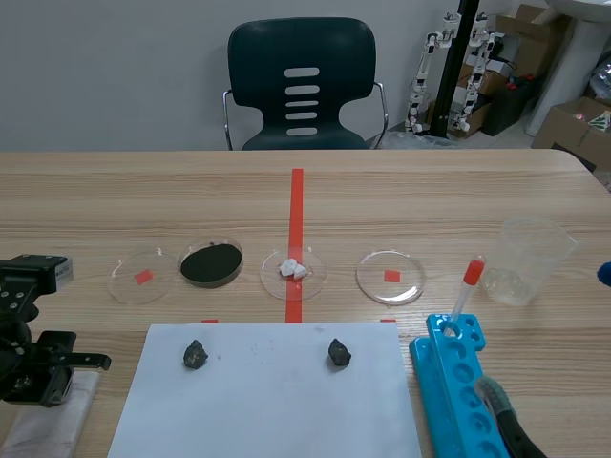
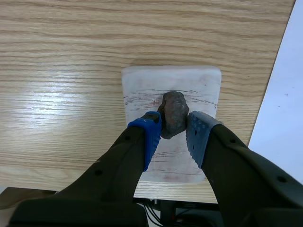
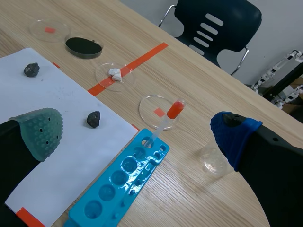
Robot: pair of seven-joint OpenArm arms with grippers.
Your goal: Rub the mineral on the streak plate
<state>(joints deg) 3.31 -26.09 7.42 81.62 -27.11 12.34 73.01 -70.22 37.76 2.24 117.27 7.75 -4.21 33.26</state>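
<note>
Mineral (image 2: 173, 114), a dark brownish lump, is pinched between the two blue pads of the left gripper (image 2: 175, 128), which is closed on it. It rests on the white streak plate (image 2: 199, 85), directly under the fingertips. Thin dark scratch lines cross the plate on both sides of the lump. The plate lies flat on the wooden table (image 2: 61, 71).

Near this gripper, on its right, starts a white paper sheet (image 1: 267, 401). On the sheet lie one dark stone (image 1: 196, 355) and a second dark stone (image 1: 338, 353), well apart. Beyond the sheet stand four round dishes in a row: an empty dish (image 1: 143, 277), a dish of black powder (image 1: 211, 262), a dish with white pieces (image 1: 293, 270) and another clear dish (image 1: 390, 277).

The right gripper (image 3: 137, 133) is spread wide and holds nothing. Under and ahead of it lies a blue tray (image 3: 118, 184), with a red-bulbed dropper (image 3: 165, 120) leaning in it. A clear plastic cup (image 3: 214, 161) stands just beside its blue-padded finger.
</note>
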